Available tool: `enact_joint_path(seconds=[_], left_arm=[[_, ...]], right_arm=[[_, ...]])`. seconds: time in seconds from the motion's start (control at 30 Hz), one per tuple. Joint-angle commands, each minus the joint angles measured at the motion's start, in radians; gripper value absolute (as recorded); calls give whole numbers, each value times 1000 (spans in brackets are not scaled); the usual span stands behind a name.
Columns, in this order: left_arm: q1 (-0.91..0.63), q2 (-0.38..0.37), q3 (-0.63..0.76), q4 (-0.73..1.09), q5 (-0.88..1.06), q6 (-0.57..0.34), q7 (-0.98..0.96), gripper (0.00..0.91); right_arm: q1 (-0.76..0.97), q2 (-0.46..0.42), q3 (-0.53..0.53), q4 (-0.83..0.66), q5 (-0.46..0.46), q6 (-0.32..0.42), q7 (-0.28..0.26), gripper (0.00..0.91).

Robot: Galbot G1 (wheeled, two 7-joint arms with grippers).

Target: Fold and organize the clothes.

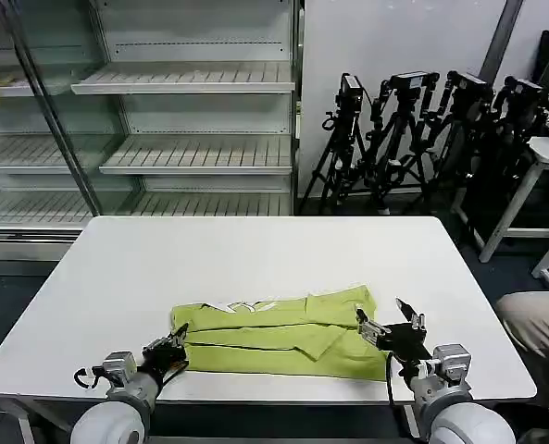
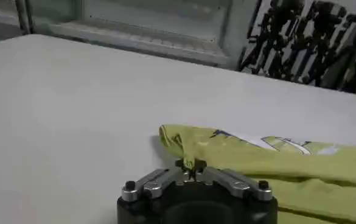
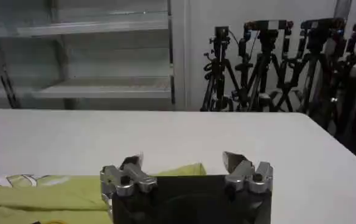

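The clothes, a lime yellow-green T-shirt (image 1: 283, 331), lie folded into a long band near the front edge of the white table (image 1: 255, 250), with a white printed design showing at its far edge. My left gripper (image 1: 175, 344) sits at the shirt's left end, shut on a pinch of its fabric (image 2: 190, 163). My right gripper (image 1: 387, 324) hovers open over the shirt's right end, and a corner of the shirt (image 3: 178, 170) shows between its fingers (image 3: 129, 165).
Bare white shelving (image 1: 191, 111) stands behind the table. Black tripods (image 1: 413, 129) cluster at the back right beside another white table (image 1: 547, 153). A person's knee (image 1: 538, 324) shows at the right edge. The far half of the table is bare.
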Motion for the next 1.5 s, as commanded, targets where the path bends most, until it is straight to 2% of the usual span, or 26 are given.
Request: enact_joint_path(seconds=[0.03,0.27,0.4,0.47,0.63,0.83,1.0,1.5], left_arm=[[-5,115,-86,-15,28,0,37,20],[40,335,-367,51,5,-3,128,20],[44,407,-451,120,96,-19,203,20],[32,417,-448,117,97,-20,205,20],[12,373,-316,-3,80,-4,182,20],[-11,285,-78,-177,147,0,159,20],[-19,253,55,-234,160,1,153,20],[-140,180,290,-141,187,1,130,20]], right_arm=[[-19,4,26,13,1,0,-2,907],[1,25,15,-14,0,-3,-2,907],[14,32,8,-21,-2,-3,-2,907],[11,32,14,-20,-2,-2,-2,907],[3,32,27,-27,-8,1,-3,907],[-29,35,44,-25,-31,6,-2,907],[-45,36,61,-20,-39,6,-2,907],[-53,46,90,-17,-59,5,0,907]])
